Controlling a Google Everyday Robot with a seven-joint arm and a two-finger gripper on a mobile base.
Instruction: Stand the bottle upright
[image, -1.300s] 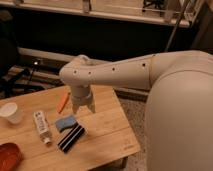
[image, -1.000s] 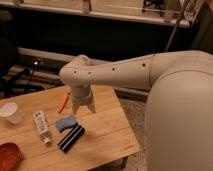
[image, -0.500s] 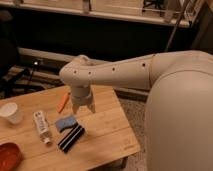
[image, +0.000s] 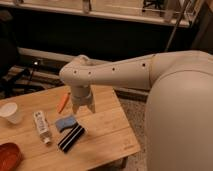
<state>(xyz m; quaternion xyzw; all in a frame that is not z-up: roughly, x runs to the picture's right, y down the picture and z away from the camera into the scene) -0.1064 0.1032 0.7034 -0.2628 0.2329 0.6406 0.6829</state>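
Jaws above table (image: 107, 135) middle, bottle (image: 42, 126) lying flat leftward, apart

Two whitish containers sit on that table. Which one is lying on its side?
The bottle is lying flat on the table, while the paper cup stands upright. The claw hangs above the table, nearer the bottle than the cup.

Our arm (image: 117, 74) reaches out from our bulky white body (image: 180, 115) on the right and runs leftward, nearly level. At its rounded end it bends straight down into the wrist (image: 81, 92). Our gripper (image: 83, 107) hangs below, pointing downward, above the surface (image: 112, 136) and seemingly clear of it.
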